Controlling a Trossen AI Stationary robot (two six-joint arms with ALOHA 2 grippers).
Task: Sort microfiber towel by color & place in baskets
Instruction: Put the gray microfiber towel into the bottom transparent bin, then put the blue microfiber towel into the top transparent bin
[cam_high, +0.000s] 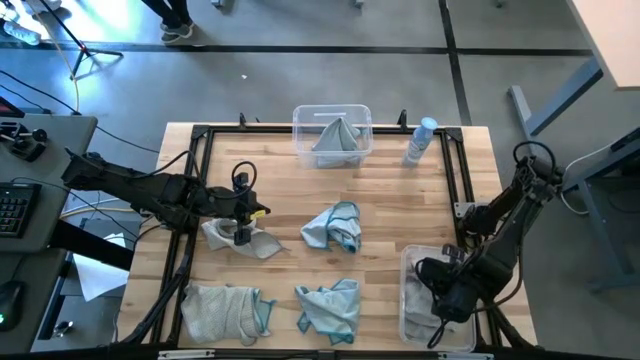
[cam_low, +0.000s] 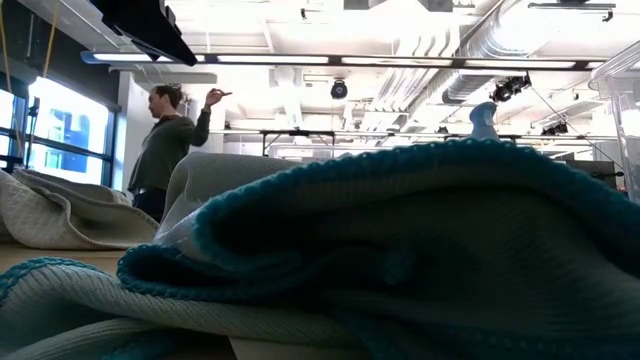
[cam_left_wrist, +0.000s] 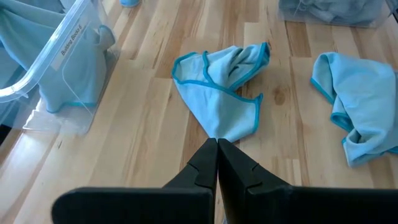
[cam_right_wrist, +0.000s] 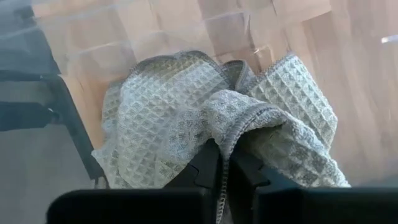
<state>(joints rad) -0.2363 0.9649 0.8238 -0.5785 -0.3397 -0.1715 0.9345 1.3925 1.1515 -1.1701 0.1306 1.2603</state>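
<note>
Near the table's left side in the high view, a light grey towel (cam_high: 238, 241) lies crumpled with my left gripper (cam_high: 243, 229) over it, fingers shut (cam_left_wrist: 217, 149). Two teal towels lie mid-table (cam_high: 334, 227) and near the front edge (cam_high: 330, 308); the low view is filled by one teal towel (cam_low: 420, 250). A grey, teal-edged towel (cam_high: 225, 312) rests front left. The far basket (cam_high: 300, 118) holds a teal towel (cam_high: 335, 138). My right gripper (cam_high: 440, 290) is inside the right basket (cam_high: 408, 262), shut on a grey towel (cam_right_wrist: 186, 106). My left gripper stands shut over the grey towel; it does not touch the cloth. My right gripper pinches a raised fold with the hemmed edge (cam_right_wrist: 231, 124) of the grey waffle towel between its two fingers, coming from above. The rest of the towel lies bunched on the basket's floor.
A white-blue spray bottle (cam_high: 420, 140) stands by the far basket's right. A black metal frame (cam_high: 200, 150) borders the table. Bare wood shows between the towels (cam_high: 400, 215). A person (cam_low: 165, 150) stands in the room beyond the table.
</note>
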